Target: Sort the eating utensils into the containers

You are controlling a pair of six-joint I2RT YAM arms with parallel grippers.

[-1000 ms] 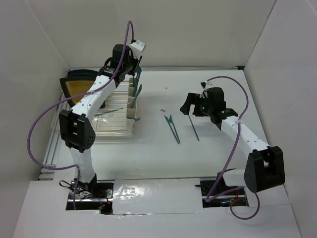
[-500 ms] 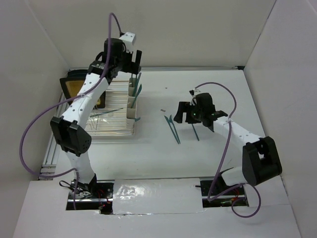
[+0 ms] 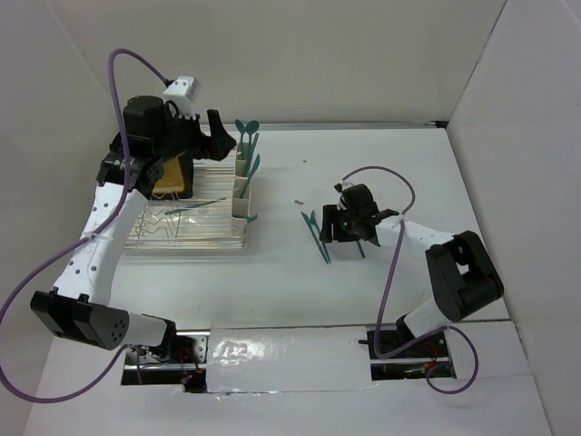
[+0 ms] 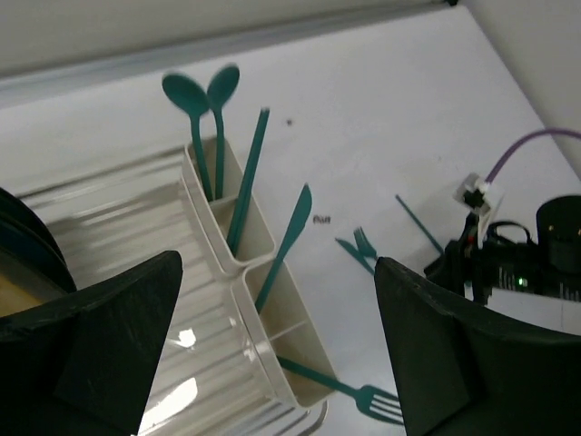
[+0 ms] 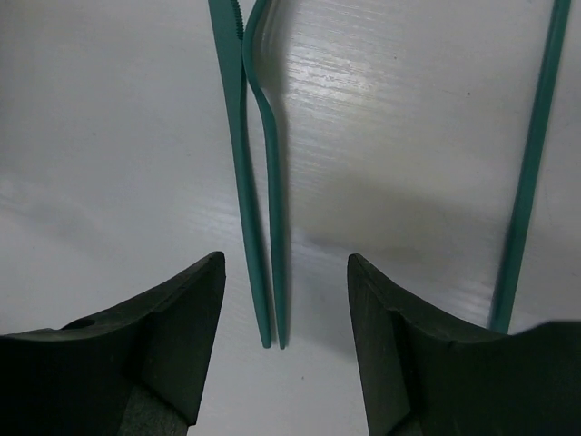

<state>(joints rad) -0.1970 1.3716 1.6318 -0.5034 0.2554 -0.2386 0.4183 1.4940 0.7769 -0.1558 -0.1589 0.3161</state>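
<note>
White matte tabletop [image 3: 272, 282], boxed in by plain white walls [image 3: 363, 64], with a shiny silver strip [image 3: 281, 350] along the near edge. At left, a clear dish rack [image 3: 195, 232] beside a dark plate [image 3: 172, 177] with an orange centre. Along the rack's right side, a row of cream containers [image 3: 242, 186]: two spoons [image 4: 200, 91] upright in the far one, a knife [image 4: 289, 232] leaning further along, a fork [image 4: 349, 392] sticking out at the near end. High above the rack, left gripper [image 3: 220, 136], spread wide, holding nothing. Low over bare table, right gripper [image 5: 286, 263], parted and empty, straddling a loose knife [image 5: 241, 182] and loose fork [image 5: 274, 200] side by side, with one more slim utensil [image 5: 530, 163] just to the right.
</note>
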